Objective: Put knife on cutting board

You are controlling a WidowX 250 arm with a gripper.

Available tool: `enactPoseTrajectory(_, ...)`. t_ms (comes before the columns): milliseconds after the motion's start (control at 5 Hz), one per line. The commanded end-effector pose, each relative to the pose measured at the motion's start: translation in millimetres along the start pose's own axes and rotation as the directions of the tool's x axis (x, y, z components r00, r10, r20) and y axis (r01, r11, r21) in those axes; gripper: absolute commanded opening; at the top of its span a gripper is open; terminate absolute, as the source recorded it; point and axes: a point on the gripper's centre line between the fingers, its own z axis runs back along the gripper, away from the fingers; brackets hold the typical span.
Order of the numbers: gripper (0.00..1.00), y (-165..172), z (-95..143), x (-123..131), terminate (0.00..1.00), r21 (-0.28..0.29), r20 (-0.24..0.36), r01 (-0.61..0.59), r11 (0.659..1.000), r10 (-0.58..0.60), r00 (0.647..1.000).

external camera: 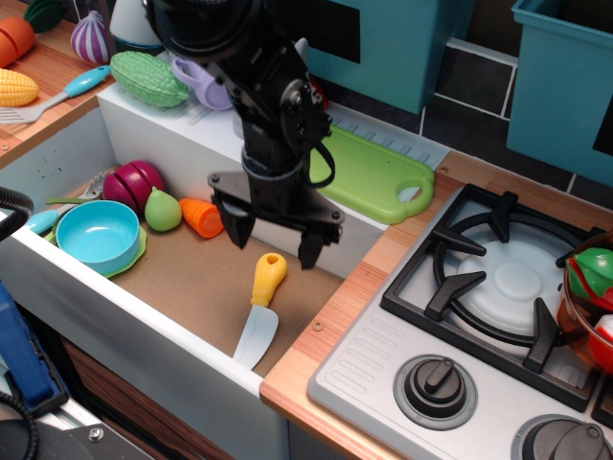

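Note:
The knife (261, 307) lies flat on the brown sink floor, its yellow handle pointing up toward the arm and its pale blade toward the front rim. The lime-green cutting board (374, 177) lies on the white ledge behind the sink, its handle hole at the right end; the arm hides its left part. My black gripper (274, 239) hangs open just above the knife's handle, one fingertip to its left and one to its right, holding nothing.
In the sink lie an orange carrot piece (202, 217), a green pear (162, 210), a purple onion half (133, 182) and a blue bowl (98, 235) on a green plate. A bumpy green vegetable (147, 79) sits behind. A stove (498, 287) stands at the right.

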Motion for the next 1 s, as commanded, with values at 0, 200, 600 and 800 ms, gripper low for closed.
enactPoseTrajectory(0, 1.0, 12.8, -20.7, 14.6, 0.0, -0.071, -0.013, -0.047, 0.996, 0.046, 0.999)
enactPoseTrajectory(200, 1.0, 17.9, -30.5, 17.1, 0.0, -0.103, -0.015, -0.05, 0.993, 0.049, 0.999)
enactPoseTrajectory(600, 1.0, 17.4, -48.5, 10.6, 0.0, -0.142, 0.004, -0.057, 0.988, 0.058, 0.998)
enactPoseTrajectory(800, 1.0, 18.7, -59.7, 3.6, 0.0, -0.166, 0.01, -0.064, 0.984, 0.067, 0.998)
